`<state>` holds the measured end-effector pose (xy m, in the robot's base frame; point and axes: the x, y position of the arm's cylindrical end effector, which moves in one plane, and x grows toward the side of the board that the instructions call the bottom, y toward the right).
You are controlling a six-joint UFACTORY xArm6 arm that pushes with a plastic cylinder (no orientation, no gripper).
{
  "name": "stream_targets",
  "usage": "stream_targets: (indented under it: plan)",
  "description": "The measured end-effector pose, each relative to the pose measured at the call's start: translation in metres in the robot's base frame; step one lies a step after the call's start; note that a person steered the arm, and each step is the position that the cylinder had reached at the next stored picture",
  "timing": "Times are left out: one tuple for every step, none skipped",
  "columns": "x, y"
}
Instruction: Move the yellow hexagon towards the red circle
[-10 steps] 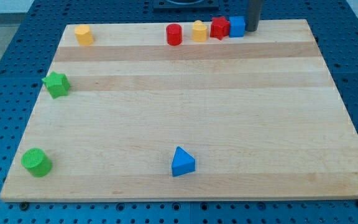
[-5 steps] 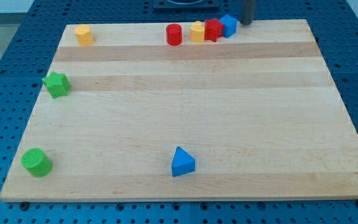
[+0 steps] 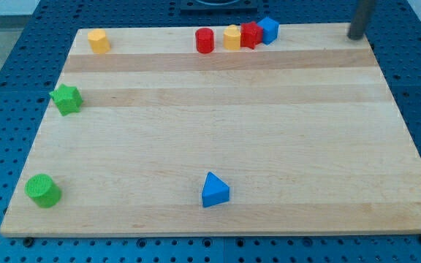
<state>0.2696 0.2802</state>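
Camera view: my tip (image 3: 356, 36) is moving fast near the top right corner of the wooden board (image 3: 218, 146), well apart from every block; it is a bare rod with nothing to spread or pinch.

Along the board's top edge, right of centre, runs a row. The red circle (image 3: 205, 41) stands alone at the row's left end. Just beside it, with a thin gap, is a yellow heart (image 3: 232, 36), which touches a red block (image 3: 251, 34) of unclear shape. That in turn touches a blue block (image 3: 268, 30), seemingly a cube turned corner-on.

Nothing lies between hexagon and circle.

The yellow hexagon (image 3: 98, 41) sits near the top left corner. A green star (image 3: 66, 99) lies by the left edge, a ribbed green cylinder (image 3: 42, 190) at the bottom left corner, and a blue triangle (image 3: 214, 190) near the bottom edge's middle.

The board is pale, striped planks on a blue perforated desk (image 3: 6, 66).
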Motion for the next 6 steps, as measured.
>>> stream_targets:
  plan:
    - [0.067,-0.063]
    - [0.072,-0.185]
    - [0.069,-0.301]
    - [0.068,-0.416]
    - [0.053,-0.582]
    - [0.051,-0.585]
